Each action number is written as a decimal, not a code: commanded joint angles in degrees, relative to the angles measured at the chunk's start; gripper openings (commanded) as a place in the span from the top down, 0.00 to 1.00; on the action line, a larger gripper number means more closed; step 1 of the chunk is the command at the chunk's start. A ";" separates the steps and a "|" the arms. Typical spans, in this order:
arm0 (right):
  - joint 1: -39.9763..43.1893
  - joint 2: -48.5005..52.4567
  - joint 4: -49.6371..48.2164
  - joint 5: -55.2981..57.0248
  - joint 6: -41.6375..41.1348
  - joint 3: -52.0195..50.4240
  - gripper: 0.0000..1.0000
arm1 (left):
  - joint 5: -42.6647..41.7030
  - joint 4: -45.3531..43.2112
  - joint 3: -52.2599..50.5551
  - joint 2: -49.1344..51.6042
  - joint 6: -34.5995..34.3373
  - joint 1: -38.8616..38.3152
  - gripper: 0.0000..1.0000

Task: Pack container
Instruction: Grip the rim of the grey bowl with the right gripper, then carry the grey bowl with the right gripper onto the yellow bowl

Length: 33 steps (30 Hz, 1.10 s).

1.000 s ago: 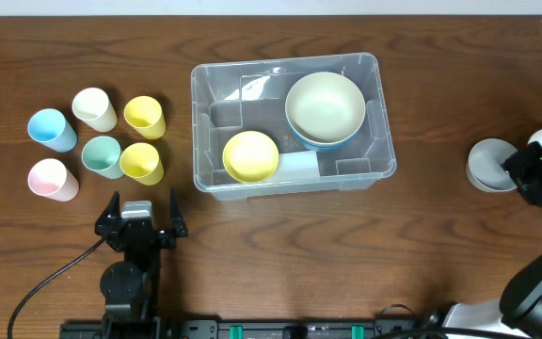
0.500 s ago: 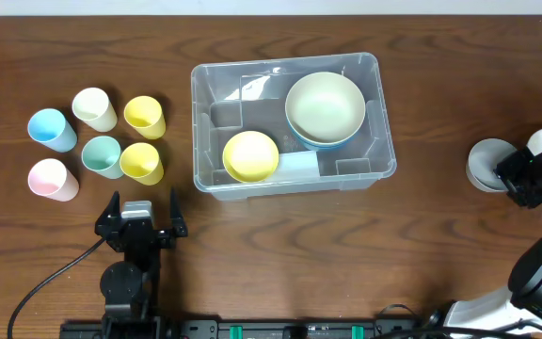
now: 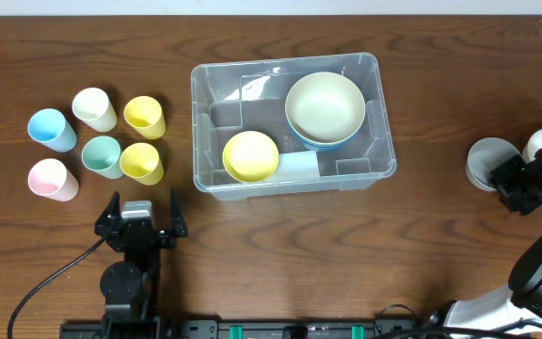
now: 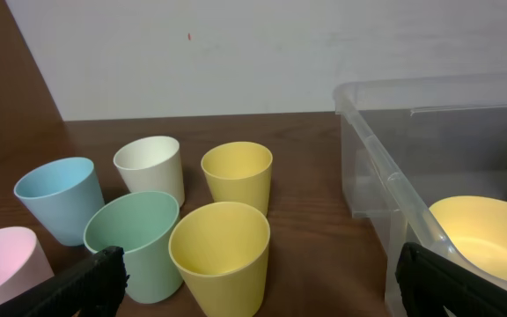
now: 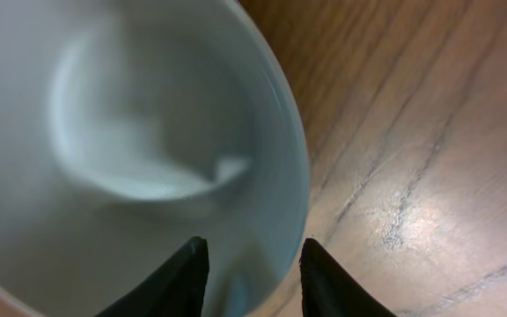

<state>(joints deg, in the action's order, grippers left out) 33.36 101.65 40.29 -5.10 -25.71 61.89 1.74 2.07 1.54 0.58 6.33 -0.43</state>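
Container sits mid-table, bowls inside. Your right claw straddles the grey bowl rim, narrow but not pinching it. Your left claw gapes wide near the cups.

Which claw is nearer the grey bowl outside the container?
Right. The right claw straddles the rim of the grey bowl; the left claw sits far off, beyond the container, by the cups.

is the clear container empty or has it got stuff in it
Partly filled: the container holds a yellow bowl and a cream bowl.
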 commanded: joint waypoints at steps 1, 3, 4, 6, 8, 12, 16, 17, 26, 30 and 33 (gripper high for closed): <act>0.33 0.70 -0.57 0.59 -0.44 -0.94 0.69 | 1.31 1.86 -1.31 -0.28 0.96 0.24 0.02; 0.33 0.68 -0.76 0.55 -0.46 -0.85 0.75 | 1.31 1.86 -1.31 -0.28 0.96 0.26 0.02; 0.33 0.68 -0.81 0.57 -0.46 -0.81 0.76 | 1.31 1.86 -1.31 -0.28 0.96 0.26 0.02; 0.33 0.68 -0.90 0.55 -0.46 -0.81 0.87 | 1.31 1.86 -1.31 -0.28 0.96 0.26 0.02; 0.33 0.68 -0.92 0.50 -0.48 -0.72 0.99 | 1.31 1.86 -1.31 -0.28 0.96 0.26 0.02; 0.33 0.52 -0.66 -0.85 -0.44 0.55 0.99 | 1.31 1.86 -1.31 -0.28 0.96 0.26 0.02; 0.33 -0.46 2.21 -1.31 -0.35 4.83 0.99 | 1.31 1.86 -1.31 -0.28 0.96 0.26 0.02; 0.33 -0.68 3.48 -1.31 0.13 6.49 0.99 | 1.31 1.86 -1.31 -0.28 0.96 0.26 0.02; -1.40 -2.45 14.88 -8.61 6.95 22.49 0.99 | 1.31 1.86 -1.31 -0.28 0.96 0.26 0.02; -5.25 -3.30 19.52 -15.72 11.43 29.22 0.99 | 1.31 1.86 -1.31 -0.28 0.96 0.24 0.02; -10.67 -3.30 24.09 -18.03 12.96 34.67 0.99 | 1.31 1.86 -1.31 -0.28 0.96 0.26 0.02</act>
<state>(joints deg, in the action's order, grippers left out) 27.68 100.31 62.43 -16.86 -16.82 91.90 1.74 2.07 1.54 0.58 6.33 -0.43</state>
